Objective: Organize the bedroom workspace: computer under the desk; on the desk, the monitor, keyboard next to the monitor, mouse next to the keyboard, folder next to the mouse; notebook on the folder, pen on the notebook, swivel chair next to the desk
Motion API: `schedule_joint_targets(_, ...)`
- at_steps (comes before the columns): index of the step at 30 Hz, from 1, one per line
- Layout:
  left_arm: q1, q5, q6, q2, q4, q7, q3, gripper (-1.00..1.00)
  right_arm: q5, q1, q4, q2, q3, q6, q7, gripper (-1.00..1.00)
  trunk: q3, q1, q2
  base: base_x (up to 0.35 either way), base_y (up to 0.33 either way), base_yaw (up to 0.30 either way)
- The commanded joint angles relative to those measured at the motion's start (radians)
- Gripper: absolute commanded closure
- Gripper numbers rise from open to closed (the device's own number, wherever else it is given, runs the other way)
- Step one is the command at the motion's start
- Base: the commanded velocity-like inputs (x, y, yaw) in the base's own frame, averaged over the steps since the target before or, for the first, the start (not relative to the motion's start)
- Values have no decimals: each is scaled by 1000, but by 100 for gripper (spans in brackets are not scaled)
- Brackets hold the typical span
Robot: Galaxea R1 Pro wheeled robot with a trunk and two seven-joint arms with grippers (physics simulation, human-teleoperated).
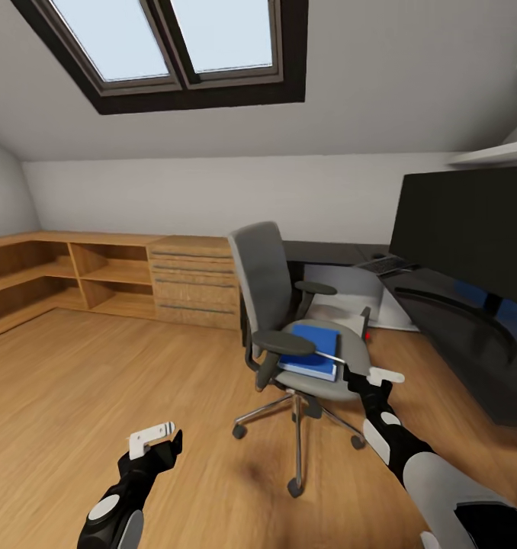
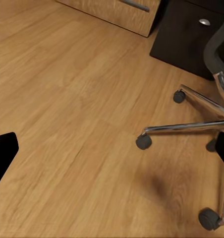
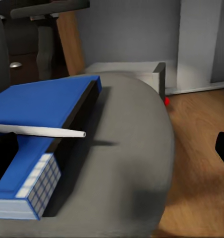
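Two hands show in your head view: your left hand (image 1: 155,441) hangs low over the wooden floor (image 1: 98,381), well to the left of the swivel chair (image 1: 289,320), and whether its fingers are spread or pressed together you cannot tell from here. Your right hand (image 1: 369,374) sits at the front right edge of the chair's seat, just beside a blue stack (image 1: 312,351) that lies on the seat, with a thin white pen (image 1: 329,356) resting on top of it; its fingers look parted, closing on nothing. Beyond that hand the dark bench (image 1: 441,305) carries the monitor (image 1: 468,229), and further back on it lies the keyboard (image 1: 382,264). Past the chair you have wooden drawers (image 1: 194,282) and open shelves (image 1: 68,274) along the wall. In your left wrist view the floor spreads under the hand, with the chair's chrome legs (image 2: 186,126) and black casters (image 2: 143,142) off to one side. In your right wrist view the blue stack (image 3: 42,114) lies right ahead of the hand on the grey seat (image 3: 127,163), the pen (image 3: 40,131) across its top and gridded page edges (image 3: 40,186) nearest you; the two dark fingertips sit far apart at the picture's edges, gripping nothing.
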Motion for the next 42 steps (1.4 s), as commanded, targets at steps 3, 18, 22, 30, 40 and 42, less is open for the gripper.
schedule_joint_targets(3, 0, 11, 3, 0, -1, 9, -1, -100, -7, -1, 1, 0, 6, -3, -4, -100, 1, 0, 0, 0, 215, -264)
schedule_joint_targets(18, 0, 11, 3, 0, -1, 9, -1, -100, -7, -1, 0, 0, 6, -3, -4, -100, 4, 0, 0, 0, 29, -105)
schedule_joint_targets(22, 0, 11, 3, 0, -1, 9, -1, -100, -7, -1, 2, 1, 6, -2, -4, -100, 4, 0, 0, 0, 0, -1)
schedule_joint_targets(30, 0, 11, 3, 0, -1, 9, -1, -100, -42, -1, 5, 0, -3, 57, -3, -100, 4, 0, 0, 0, 0, 0)
schedule_joint_targets(40, 0, 11, 3, 0, -1, 9, -1, -100, -213, -1, -5, -2, -4, 216, 21, -100, 4, 0, 0, 0, 0, 0)
schedule_joint_targets(42, 0, 11, 3, 0, -1, 9, -1, -100, -223, -1, -4, -3, -5, 222, 24, -100, 4, 0, 0, 0, 0, 0)
